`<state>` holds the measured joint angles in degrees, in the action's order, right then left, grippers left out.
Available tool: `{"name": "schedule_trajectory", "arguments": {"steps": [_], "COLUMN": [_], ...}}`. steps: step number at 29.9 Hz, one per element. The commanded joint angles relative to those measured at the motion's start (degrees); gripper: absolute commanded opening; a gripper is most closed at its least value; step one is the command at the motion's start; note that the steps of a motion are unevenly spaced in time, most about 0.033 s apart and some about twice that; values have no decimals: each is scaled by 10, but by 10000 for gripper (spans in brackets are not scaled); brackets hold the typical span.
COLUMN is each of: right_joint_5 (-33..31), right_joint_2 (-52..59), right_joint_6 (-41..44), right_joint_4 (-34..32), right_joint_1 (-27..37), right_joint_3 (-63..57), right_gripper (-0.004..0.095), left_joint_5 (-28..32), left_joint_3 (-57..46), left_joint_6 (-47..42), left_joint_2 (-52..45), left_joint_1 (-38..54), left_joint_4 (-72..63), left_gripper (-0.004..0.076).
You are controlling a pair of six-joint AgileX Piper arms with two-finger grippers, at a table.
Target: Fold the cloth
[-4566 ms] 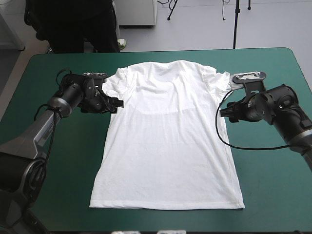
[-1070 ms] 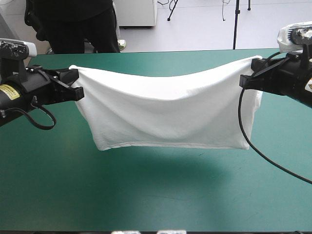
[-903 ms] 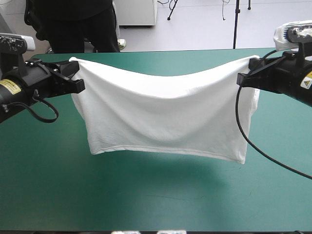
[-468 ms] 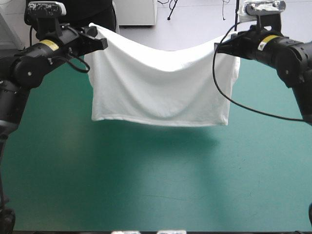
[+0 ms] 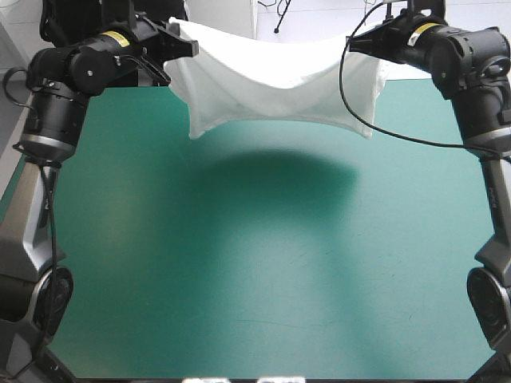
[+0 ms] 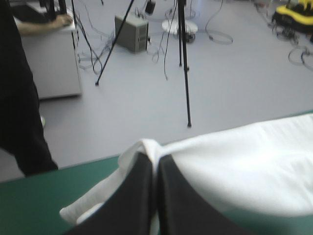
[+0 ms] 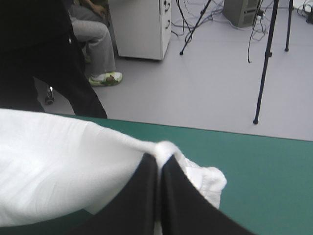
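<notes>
Over the teal-green counter, the T-shirt has been carried farther back and higher than just before. It now hangs above the counter's far edge, clear of the surface, and its shadow falls on the cover beneath. It sags in a shallow curve between its two held top corners, with the lower hem hanging free. The left fingers are clenched on a bunched fold at one corner. The right fingers are pinched together on the other, with white fabric spilling out beside them.
</notes>
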<state>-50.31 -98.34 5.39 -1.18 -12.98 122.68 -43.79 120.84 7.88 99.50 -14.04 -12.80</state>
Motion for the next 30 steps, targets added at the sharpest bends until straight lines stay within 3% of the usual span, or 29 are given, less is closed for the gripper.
{"name": "schedule_trajectory", "arguments": {"steps": [1, 4, 11, 16, 20, 30], "right_joint_5": [24, 10, -20, -63, -89, -128], "right_joint_2": [-6, -22, -10, 15, 46, 132], "right_joint_6": [-4, -4, -4, -18, -38, -38], "right_joint_4": [-15, -15, -5, 55, 95, 97], "right_joint_1": [4, 4, 4, 3, 3, 3], "right_joint_3": [12, -16, -159, -236, -289, -458], "right_gripper": [-17, -17, -17, -17, -17, -17], "left_joint_5": [-51, -111, -177, -229, -240, -232], "left_joint_3": [18, 17, -32, -97, -177, -394], "left_joint_6": [-1, -12, -21, -23, -23, -27], "left_joint_2": [13, 47, 55, 38, 7, -91], "left_joint_1": [-1, -1, -1, -2, -19, -47], "left_joint_4": [10, 18, 14, -20, -20, -3], "left_gripper": [-9, -9, -9, -9, -9, -9]}}
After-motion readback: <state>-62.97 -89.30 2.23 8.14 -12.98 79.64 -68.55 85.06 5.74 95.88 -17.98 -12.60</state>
